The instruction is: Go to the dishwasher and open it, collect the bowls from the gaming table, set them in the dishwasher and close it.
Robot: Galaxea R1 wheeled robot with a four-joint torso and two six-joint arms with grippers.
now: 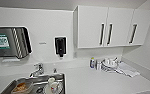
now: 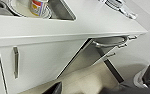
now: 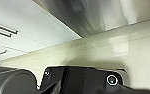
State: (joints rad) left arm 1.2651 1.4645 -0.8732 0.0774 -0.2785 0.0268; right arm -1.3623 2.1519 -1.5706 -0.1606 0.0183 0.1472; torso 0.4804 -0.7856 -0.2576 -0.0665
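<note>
While the head view looks down on a white kitchenette counter [image 1: 96,80], a steel sink [image 1: 62,82] at its near left holds a mug [image 1: 52,86] and dishes. White wall cabinets [image 1: 106,26] hang at the far right. In the left wrist view, the dishwasher [image 2: 91,56] under the counter stands partly open, its door tilted outward. Whether either claw is released or clenched cannot be told.

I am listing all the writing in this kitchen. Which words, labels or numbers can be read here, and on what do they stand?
None can be read.
Green label on the steel wall dispenser: too blurred.
Coloured print on the mug in the sink: too blurred.
</note>
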